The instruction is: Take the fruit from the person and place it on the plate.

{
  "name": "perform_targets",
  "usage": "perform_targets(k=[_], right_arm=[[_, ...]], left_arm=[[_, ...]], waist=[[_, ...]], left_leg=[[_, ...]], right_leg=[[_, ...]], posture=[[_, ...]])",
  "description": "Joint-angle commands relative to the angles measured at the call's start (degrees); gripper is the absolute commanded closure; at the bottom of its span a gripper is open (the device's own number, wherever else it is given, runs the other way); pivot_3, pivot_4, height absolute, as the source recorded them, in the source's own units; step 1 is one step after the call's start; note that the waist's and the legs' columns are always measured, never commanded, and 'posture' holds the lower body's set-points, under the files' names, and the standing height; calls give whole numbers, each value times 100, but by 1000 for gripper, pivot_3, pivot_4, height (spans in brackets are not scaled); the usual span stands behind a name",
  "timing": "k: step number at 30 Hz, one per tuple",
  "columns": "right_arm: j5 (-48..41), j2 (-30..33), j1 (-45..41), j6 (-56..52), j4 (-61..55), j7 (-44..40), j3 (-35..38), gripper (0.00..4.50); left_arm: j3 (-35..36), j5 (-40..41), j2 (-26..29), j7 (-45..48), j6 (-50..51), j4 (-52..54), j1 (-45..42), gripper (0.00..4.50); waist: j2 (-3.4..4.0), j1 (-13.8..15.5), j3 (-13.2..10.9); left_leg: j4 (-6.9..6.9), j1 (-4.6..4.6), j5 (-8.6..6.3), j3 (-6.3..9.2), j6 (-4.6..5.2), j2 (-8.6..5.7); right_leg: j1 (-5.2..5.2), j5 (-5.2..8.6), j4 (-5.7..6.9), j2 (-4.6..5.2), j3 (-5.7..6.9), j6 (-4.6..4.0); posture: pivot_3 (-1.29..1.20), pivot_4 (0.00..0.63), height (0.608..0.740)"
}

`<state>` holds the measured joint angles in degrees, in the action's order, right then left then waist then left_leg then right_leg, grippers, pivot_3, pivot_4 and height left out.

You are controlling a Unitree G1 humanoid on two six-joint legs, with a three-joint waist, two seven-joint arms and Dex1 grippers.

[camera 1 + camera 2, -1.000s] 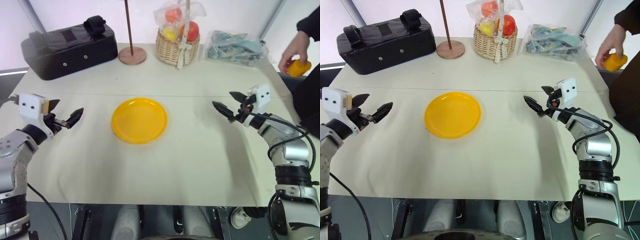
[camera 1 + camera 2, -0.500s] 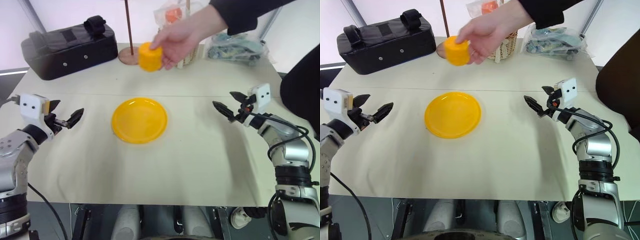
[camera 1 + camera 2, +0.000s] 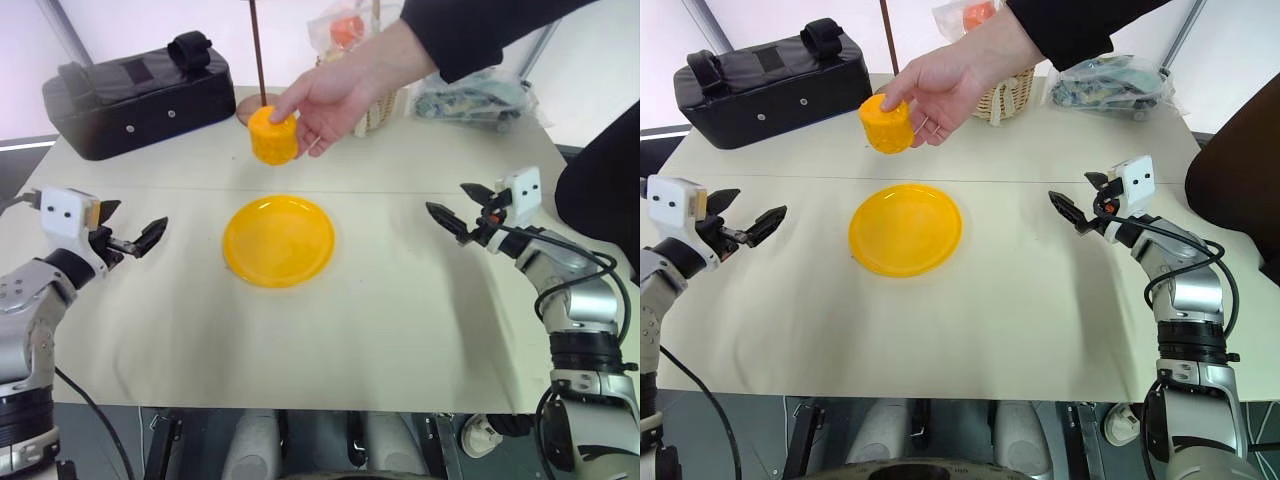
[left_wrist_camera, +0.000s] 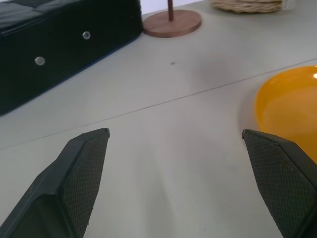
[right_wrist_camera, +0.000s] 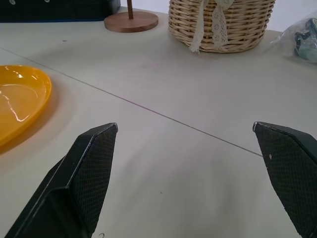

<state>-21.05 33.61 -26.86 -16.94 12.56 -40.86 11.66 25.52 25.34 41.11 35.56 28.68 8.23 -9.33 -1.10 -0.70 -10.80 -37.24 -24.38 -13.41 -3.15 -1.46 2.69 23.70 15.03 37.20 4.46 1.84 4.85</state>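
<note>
Change: the person's hand [image 3: 335, 95] has carried the fruit [image 3: 273, 136] lower and further toward the robot's left than half a second ago; a second ago it was off the desk's far right corner.
Fruit: pinched in the fingers, in the air above the desk, just beyond the plate [image 3: 278, 240].
Left claw [image 3: 132, 236]: wide apart, empty, unmoved, left of the plate.
Right claw [image 3: 458, 213]: wide apart, empty, unmoved, right of the plate.
Desk [image 3: 400, 310]: pale, seamed across; black case [image 3: 135, 95], wooden pole base [image 3: 264, 111], wicker basket [image 5: 220, 22], plastic bag [image 3: 475, 95] along its far edge.
Room: white wall behind.
</note>
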Motion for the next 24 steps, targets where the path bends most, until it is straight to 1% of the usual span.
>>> perform_targets(k=[1, 4, 7, 9, 11, 14, 16, 18, 21, 24], right_arm=[[-32, -14, -13, 95, -204, -6, 63, 27], [-31, 3, -11, 76, -212, -18, 62, 27], [-27, 17, -20, 74, -200, -17, 69, 27], [-23, 14, -21, 75, -201, -15, 63, 27], [-21, 7, -22, 74, -205, -10, 58, 27], [-83, -14, -23, 43, -244, -11, 93, 27], [-1023, 18, 61, -815, -856, -336, 356, 27], [-1831, 301, 279, -1673, -1575, -772, 457, 27], [-2373, 742, 491, -2383, -2276, -1039, 515, 27], [-2700, 957, 498, -2690, -2616, -1038, 633, 27]], left_arm=[[237, 566, 298, 425, 180, 595, -147, 0], [351, 871, 641, 670, 421, 657, -332, 0], [548, 1677, 956, 1140, 942, 934, -376, 0], [634, 2047, 1194, 1400, 1252, 1031, -353, 0], [626, 2142, 1376, 1449, 1377, 1030, -419, 0], [601, 2242, 1434, 1381, 1437, 1009, -564, 0], [573, 2277, 1419, 1369, 1463, 1028, -588, 0], [538, 2265, 1407, 1363, 1460, 1049, -591, 0], [509, 2245, 1399, 1363, 1448, 1046, -596, 0], [461, 2211, 1386, 1371, 1416, 1027, -611, 0]], waist=[[-1, 1, 0], [-1, 1, 0], [0, -11, 0], [0, -19, 0], [0, -16, -1], [0, -13, -1], [2, -7, -1], [1, 6, -1], [2, 11, -2], [0, 8, -1]], left_leg=[[0, -1, 0, 0, 0, 0], [-1, 0, 0, 1, 0, 0], [0, 0, 0, 0, 0, 0], [1, 0, 0, -1, 0, 0], [2, 0, 0, 0, 0, 1], [1, 1, 0, 1, 0, 0], [0, 1, 0, 1, 0, 0], [2, -1, 0, 3, 0, 1], [3, -2, 0, 4, 0, 2], [-1, 3, 0, 4, 1, 1]], right_leg=[[0, 0, 0, 0, 0, 0], [0, 0, 0, 0, 0, 0], [0, 0, 0, 0, -1, 0], [1, 0, -1, 0, -1, 0], [1, 1, 0, -1, -1, 0], [1, 1, 0, -2, 0, 0], [0, 1, 0, -2, -1, 0], [1, 1, 0, -2, 0, 0], [0, 1, -2, -1, 0, 0], [-5, 1, -2, 0, 0, -1]], posture=[[0, 150, 740], [0, 150, 740], [0, 150, 740], [0, 150, 740], [0, 150, 740], [0, 150, 740], [0, 150, 740], [0, 150, 740], [0, 150, 740], [0, 150, 740]])
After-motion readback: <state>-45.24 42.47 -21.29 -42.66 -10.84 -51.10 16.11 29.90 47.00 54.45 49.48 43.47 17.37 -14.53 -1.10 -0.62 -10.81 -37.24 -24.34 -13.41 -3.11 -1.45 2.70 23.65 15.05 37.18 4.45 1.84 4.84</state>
